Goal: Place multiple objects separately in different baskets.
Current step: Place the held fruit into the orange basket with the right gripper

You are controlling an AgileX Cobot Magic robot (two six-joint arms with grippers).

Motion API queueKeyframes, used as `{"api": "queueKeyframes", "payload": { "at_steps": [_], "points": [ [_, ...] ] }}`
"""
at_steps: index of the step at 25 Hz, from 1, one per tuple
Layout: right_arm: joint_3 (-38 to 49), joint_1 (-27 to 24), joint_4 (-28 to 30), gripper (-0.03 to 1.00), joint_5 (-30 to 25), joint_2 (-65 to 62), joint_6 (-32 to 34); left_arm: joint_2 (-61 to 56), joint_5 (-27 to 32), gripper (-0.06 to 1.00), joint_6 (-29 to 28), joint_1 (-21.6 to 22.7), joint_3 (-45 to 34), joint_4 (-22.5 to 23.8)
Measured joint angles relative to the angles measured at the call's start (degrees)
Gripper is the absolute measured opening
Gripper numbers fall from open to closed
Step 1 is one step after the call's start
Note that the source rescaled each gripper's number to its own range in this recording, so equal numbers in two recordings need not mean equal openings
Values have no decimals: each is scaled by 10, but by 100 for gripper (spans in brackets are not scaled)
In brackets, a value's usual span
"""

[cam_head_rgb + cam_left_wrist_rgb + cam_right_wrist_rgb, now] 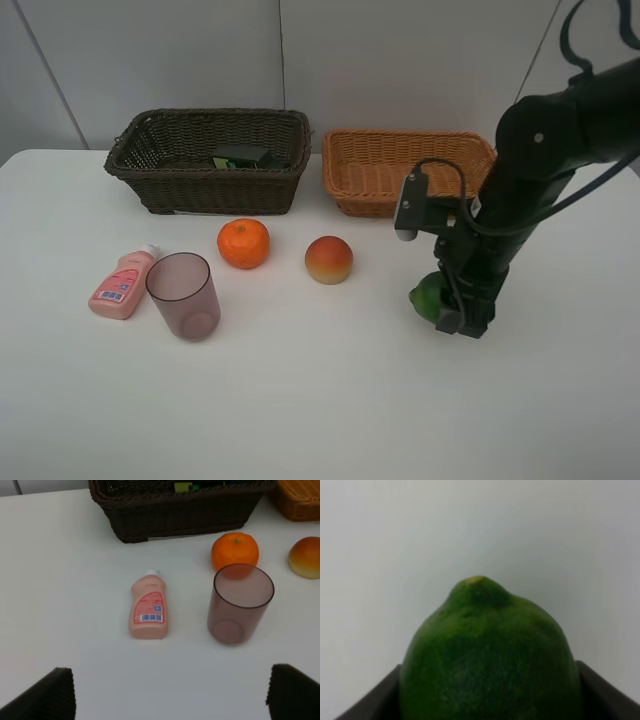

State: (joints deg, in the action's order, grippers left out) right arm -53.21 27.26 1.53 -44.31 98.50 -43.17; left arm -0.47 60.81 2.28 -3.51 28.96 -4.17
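My right gripper point(447, 308) is shut on the green lime point(430, 296) low over the table, right of centre. In the right wrist view the lime point(490, 650) fills the space between the dark fingers point(605, 692). The mandarin point(244, 243) and the peach-like fruit point(328, 259) lie in front of the baskets. Further left, the pink bottle point(122, 285) lies flat beside the upright mauve cup point(184, 294). The dark green bottle point(243, 156) lies inside the dark brown basket point(160, 190). Nothing shows in the orange-tan basket point(345, 190). My left gripper point(172, 675) stands open, short of the pink bottle point(148, 609) and the cup point(242, 603).
Both baskets stand side by side at the back of the white table, against a grey wall. The right arm's black links point(560, 130) reach in from the upper right over the tan basket's right end.
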Motion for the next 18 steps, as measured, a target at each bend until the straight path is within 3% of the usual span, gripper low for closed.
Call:
{"api": "queueKeyframes", "payload": {
  "at_steps": [3,7,14,18],
  "points": [
    [-44,0,-2,41,-41,-5,59,0,0,99,0,0,0,0],
    [-98,0,13,41,-60,-6,204,0,0,99,0,0,0,0],
    [-172,-22,156,41,-46,-6,572,0,0,99,0,0,0,0],
    [-176,-47,220,41,-35,-6,661,0,0,99,0,0,0,0]
  ]
}}
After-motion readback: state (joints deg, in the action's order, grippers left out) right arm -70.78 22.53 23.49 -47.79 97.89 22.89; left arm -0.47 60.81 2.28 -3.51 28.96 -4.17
